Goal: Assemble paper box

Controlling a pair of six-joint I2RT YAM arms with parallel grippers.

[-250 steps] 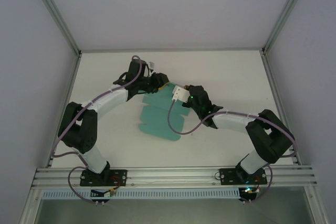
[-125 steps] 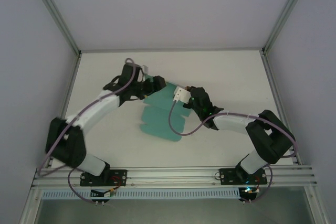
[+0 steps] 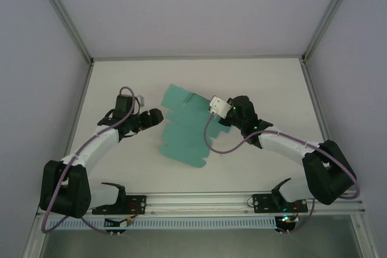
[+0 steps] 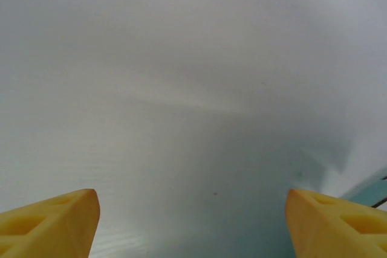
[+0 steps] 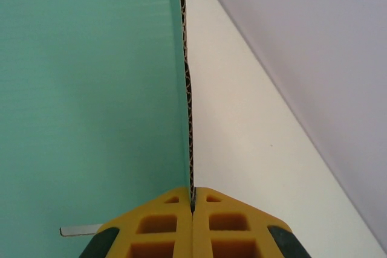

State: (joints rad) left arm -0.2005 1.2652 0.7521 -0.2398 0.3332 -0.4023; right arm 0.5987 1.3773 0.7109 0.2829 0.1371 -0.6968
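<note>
Teal paper box [image 3: 181, 137] long axis near-far; right pincer [image 5: 192, 196] grips it; left pincer [image 4: 192, 202] wide.

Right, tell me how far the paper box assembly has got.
Done: nothing closed up; the teal-green die-cut card sheet lies unfolded on the white table. In hand: the right gripper is shut on the sheet's edge; the left gripper hangs open beside it, holding nothing. Left: folding every panel and tucking the tabs.

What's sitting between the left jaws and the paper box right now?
Nothing visible. Only bare table lies between the open left jaws and the paper box's left edge. The right jaws are shut on its right side.
</note>
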